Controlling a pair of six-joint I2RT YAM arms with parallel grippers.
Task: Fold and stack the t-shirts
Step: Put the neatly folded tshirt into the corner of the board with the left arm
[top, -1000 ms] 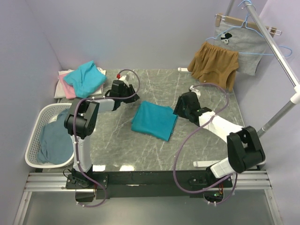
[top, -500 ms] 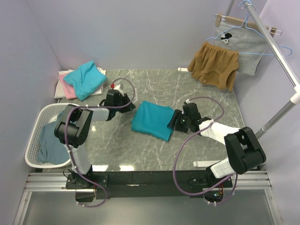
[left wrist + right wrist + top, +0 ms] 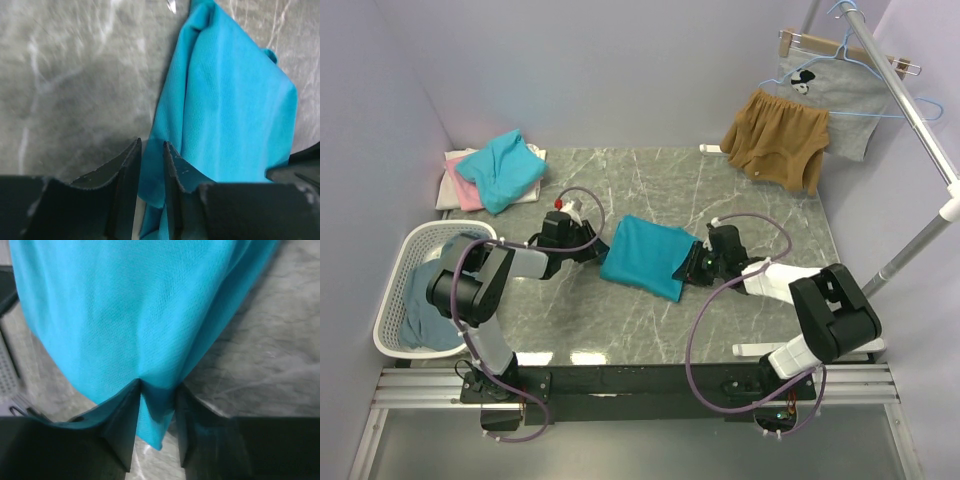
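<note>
A folded teal t-shirt lies in the middle of the marble table. My left gripper is low at the shirt's left edge. In the left wrist view the shirt has its edge between the nearly closed fingers of the left gripper. My right gripper is low at the shirt's right edge. In the right wrist view the shirt puckers between the fingers of the right gripper.
A pile with a teal tee over pink and white ones sits at the back left. A white basket at the left holds a slate-blue garment. Tan shorts and a grey printed garment hang from a rail at the back right.
Both arms have come down from above the table to the shirt's two side edges, and their jaws now have the cloth between them.
</note>
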